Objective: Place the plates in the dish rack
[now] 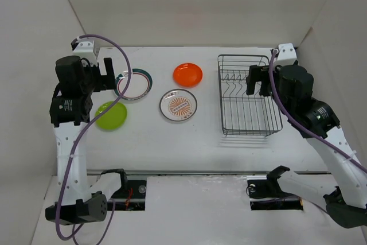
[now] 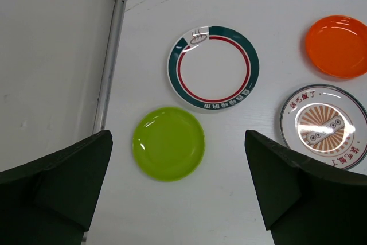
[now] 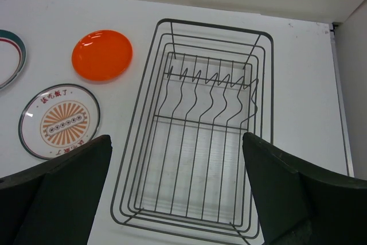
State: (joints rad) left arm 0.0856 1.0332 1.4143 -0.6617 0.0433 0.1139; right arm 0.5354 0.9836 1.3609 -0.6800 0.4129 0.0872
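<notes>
Four plates lie flat on the white table: lime green (image 1: 111, 115) (image 2: 168, 143), teal-and-red rimmed (image 1: 135, 84) (image 2: 213, 67), orange (image 1: 187, 74) (image 2: 337, 46) (image 3: 102, 55), and sunburst (image 1: 178, 105) (image 2: 324, 126) (image 3: 59, 120). The dark grey wire dish rack (image 1: 247, 94) (image 3: 198, 127) stands at the right and holds nothing. My left gripper (image 1: 106, 76) (image 2: 178, 164) is open and empty, held high above the green and ringed plates. My right gripper (image 1: 258, 80) (image 3: 178, 170) is open and empty, held high above the rack.
White walls enclose the table at left, back and right. A purple cable (image 1: 117, 55) loops over the left arm, another runs along the right arm (image 1: 287, 107). The arm bases (image 1: 114, 190) sit at the near edge.
</notes>
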